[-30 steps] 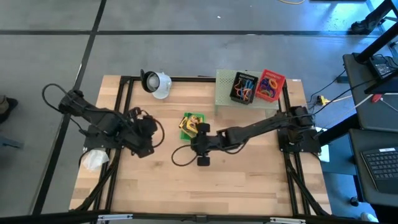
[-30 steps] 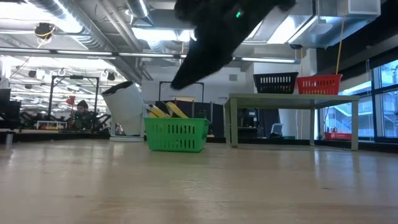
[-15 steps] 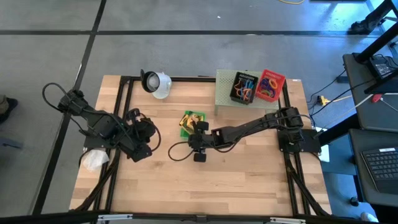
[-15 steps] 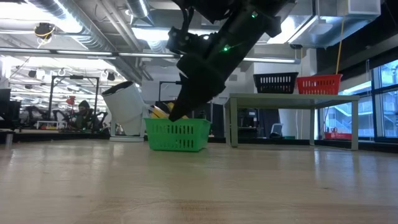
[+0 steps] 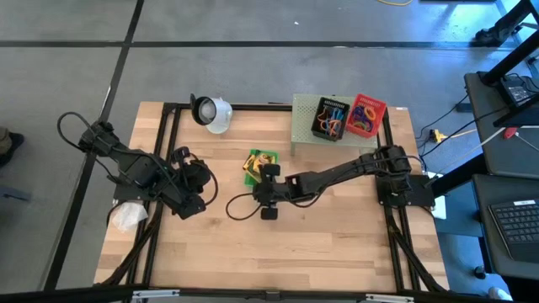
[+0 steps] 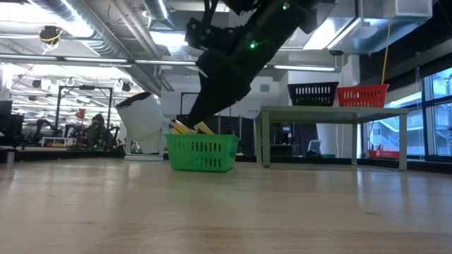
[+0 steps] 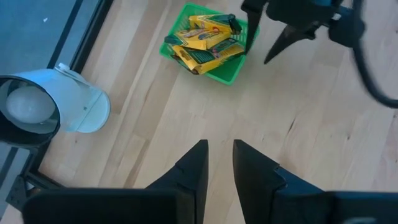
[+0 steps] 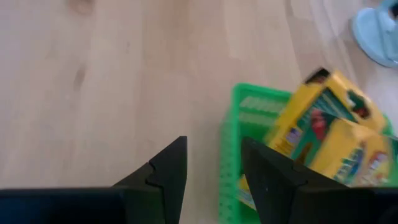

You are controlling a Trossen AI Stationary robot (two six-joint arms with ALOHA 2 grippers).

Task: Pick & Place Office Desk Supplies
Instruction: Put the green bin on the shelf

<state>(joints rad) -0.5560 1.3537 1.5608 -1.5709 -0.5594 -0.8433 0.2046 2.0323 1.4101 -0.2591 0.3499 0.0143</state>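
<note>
Crayon boxes (image 7: 205, 40) piled in small green basket (image 7: 231, 67), mid-table, near pale green mesh stand (image 5: 305, 126).
Right gripper (image 8: 214, 163) low at basket's edge, fingers parted, holding nothing; one finger over rim, other outside.
You look to be at approach-to-grasp step: next, settle on either basket wall or one box, then close.
Left gripper (image 7: 217, 163) waits well apart on left side, fingers slightly apart, empty.
White cup-shaped object (image 5: 212, 112) at far edge.
Surface: light wood planks, black frame rails (image 5: 165, 143).
Beyond: grey floor, workshop, black basket (image 6: 313, 93) and red basket (image 6: 362, 95) on stand.
</note>
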